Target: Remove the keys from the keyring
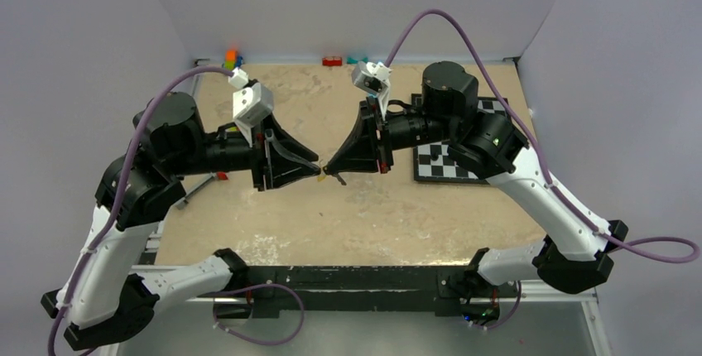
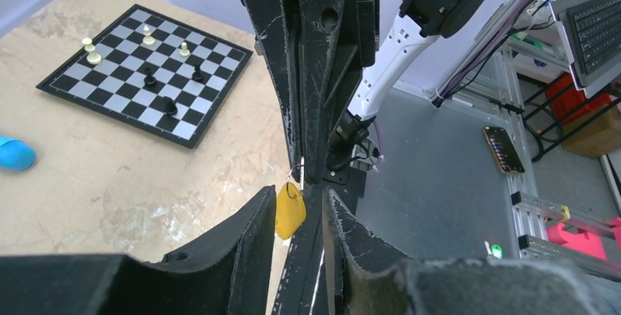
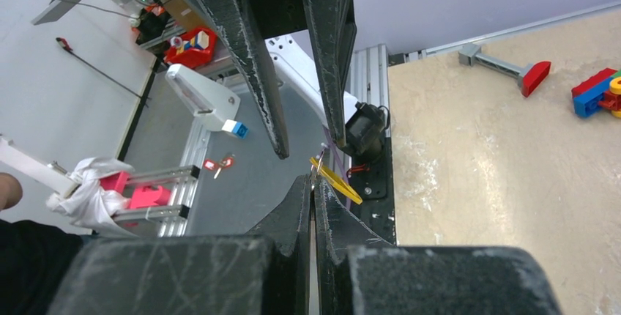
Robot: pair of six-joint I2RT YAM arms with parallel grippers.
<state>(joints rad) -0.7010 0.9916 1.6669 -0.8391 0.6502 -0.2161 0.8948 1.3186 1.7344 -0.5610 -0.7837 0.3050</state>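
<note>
Both grippers meet tip to tip above the middle of the table. My right gripper (image 3: pixel 313 183) is shut on the thin silver keyring (image 3: pixel 320 165). From the ring hangs a key with a yellow head (image 3: pixel 335 181), seen edge-on here. In the left wrist view the right gripper (image 2: pixel 313 172) comes down from above, pinching the keyring (image 2: pixel 295 178). The yellow key head (image 2: pixel 290 211) dangles between the parted fingers of my left gripper (image 2: pixel 300 198). It lies close to the left finger, with a gap to the other. From above, the left gripper (image 1: pixel 317 172) and right gripper (image 1: pixel 332 167) almost touch. The key's blade shows just below the right gripper's tips.
A chessboard (image 1: pixel 451 161) with a few pieces lies on the table under the right arm. Toy blocks (image 1: pixel 234 58) and a red block (image 1: pixel 333 61) sit along the back wall. A grey tool with a red tip (image 3: pixel 505 66) and a light-blue cylinder end (image 2: pixel 15 154) lie on the table.
</note>
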